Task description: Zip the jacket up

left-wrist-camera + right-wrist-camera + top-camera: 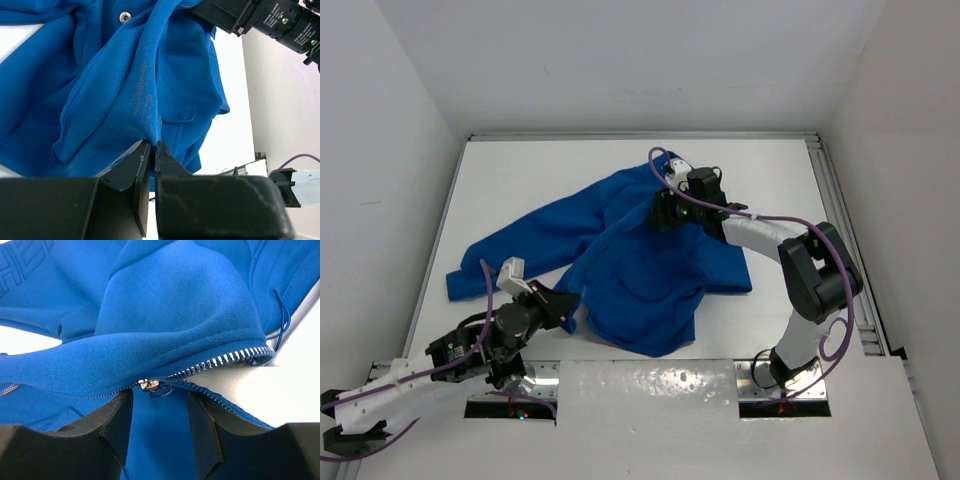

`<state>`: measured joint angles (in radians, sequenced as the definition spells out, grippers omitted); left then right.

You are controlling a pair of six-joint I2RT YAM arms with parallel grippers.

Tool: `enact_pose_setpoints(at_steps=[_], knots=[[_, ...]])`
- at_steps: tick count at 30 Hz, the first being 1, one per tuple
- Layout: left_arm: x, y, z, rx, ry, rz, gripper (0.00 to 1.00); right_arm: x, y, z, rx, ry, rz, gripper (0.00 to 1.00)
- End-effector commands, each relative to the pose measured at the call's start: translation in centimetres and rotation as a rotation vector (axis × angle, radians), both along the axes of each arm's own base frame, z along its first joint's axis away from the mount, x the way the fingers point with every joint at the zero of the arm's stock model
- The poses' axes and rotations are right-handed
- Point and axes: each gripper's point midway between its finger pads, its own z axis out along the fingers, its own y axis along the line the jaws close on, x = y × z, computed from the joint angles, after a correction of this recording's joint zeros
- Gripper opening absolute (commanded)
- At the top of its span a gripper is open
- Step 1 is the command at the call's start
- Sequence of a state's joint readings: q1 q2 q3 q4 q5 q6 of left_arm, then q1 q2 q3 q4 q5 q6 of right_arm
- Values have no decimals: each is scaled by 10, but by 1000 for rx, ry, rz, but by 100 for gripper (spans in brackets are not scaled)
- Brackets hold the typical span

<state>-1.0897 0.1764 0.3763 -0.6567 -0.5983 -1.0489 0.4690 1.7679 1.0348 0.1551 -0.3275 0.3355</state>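
Left end effector (152,145): at the jacket's (640,270) 8 o'clock in the top view, its fingers pressed almost together with a fold of blue hem pinched between them.
Jacket: crumpled mid-table (520,170), one sleeve trailing toward 9 o'clock.
Zipper slider (149,385): seated on the track, in the gap between the right fingers and apparently touching neither.
Right end effector (160,400): at the jacket's 1 o'clock, jaws partly open, closing and holding nothing.
Done: the track toward the slider's 9 o'clock looks joined. How long that stretch is, I cannot tell.
Left to do: the teeth (225,358) toward 3 o'clock lie parted into two rows, so by my reading the slider is not yet gripped and that stretch is unzipped.
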Motion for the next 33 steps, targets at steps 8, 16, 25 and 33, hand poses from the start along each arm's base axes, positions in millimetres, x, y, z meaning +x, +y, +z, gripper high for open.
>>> enact_pose_setpoints(at_steps=[8, 16, 25, 33], knots=[[-1, -4, 11, -34, -9, -11, 0, 23, 4, 28, 65, -181, -38, 33], [0, -3, 18, -37, -29, -13, 0, 27, -15, 29, -13, -207, -122, 11], [0, -4, 17, -41, -30, -13, 0, 17, -8, 29, -2, -193, -92, 0], [15, 16, 56, 19, -138, 75, 0, 18, -44, 78, -130, -259, -234, 0]])
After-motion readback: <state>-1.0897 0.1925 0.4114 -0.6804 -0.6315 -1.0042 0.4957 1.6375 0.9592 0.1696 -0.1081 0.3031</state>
